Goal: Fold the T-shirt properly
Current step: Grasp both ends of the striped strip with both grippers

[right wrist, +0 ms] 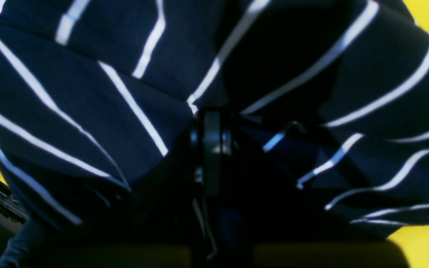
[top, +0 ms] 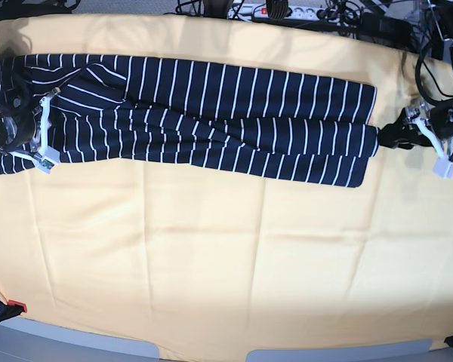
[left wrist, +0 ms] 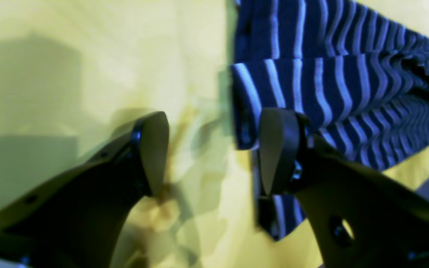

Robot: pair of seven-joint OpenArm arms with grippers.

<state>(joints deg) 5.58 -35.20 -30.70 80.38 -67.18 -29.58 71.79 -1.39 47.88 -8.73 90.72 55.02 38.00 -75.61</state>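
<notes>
On the yellow cloth that covers the work surface, the T-shirt lies stretched into a long, narrow horizontal band across the far half of the base view, with bare cloth filling the near half. The left gripper sits at the band's end on the right of the base view, just beside the hem. In the left wrist view its jaws stand wide apart: one finger is over bare yellow cloth, and the other finger lies against the striped hem edge, with no fabric between the two. Whether that finger actually touches the fabric cannot be told, as the view is blurred. The right gripper is at the opposite end of the band, on the left of the base view, over the sleeve and shoulder area. In the right wrist view its jaws are fully closed, and dark striped fabric bunches around and drapes over them, filling nearly the whole frame; the gripper pinches the T-shirt. The garment is dark navy with thin, evenly spaced white pinstripes. In the base view the stripes run across the band's short dimension, folded layers show as long lengthwise creases through the middle, and one sleeve is folded over near the right gripper.
</notes>
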